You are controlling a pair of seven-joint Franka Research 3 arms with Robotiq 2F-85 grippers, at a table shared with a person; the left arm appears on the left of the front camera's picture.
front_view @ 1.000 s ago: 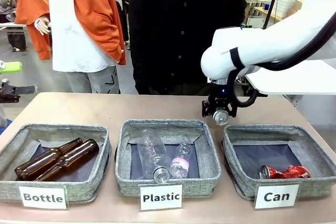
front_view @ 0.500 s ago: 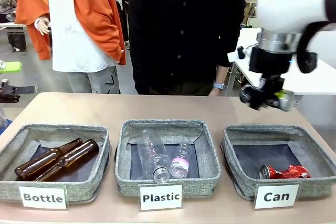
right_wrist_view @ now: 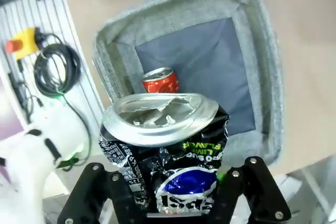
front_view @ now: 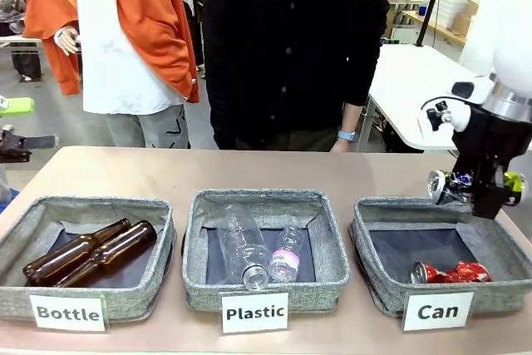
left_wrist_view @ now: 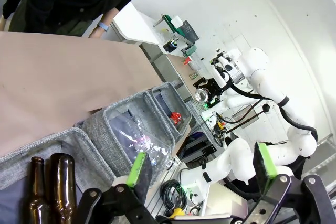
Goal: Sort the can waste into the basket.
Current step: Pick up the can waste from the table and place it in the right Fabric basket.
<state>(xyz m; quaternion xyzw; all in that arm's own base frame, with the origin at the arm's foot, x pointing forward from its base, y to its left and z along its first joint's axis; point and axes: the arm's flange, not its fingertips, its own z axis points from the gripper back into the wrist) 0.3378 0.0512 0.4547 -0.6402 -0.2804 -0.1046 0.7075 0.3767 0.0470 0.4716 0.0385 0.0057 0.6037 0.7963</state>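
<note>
My right claw (front_view: 480,191), clamped across the crumpled waist of the light, thin-walled black can (right_wrist_view: 167,156), hangs above the Can basket (front_view: 376,243), where the red can (front_view: 450,273) lies.

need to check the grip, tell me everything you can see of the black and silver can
The black and silver can is crushed and creased, its silver top bent into an oval, with blue, white and green print on black. The right gripper holds its lower part in shut jaws, in the air above the Can basket, where the red can lies.
</note>
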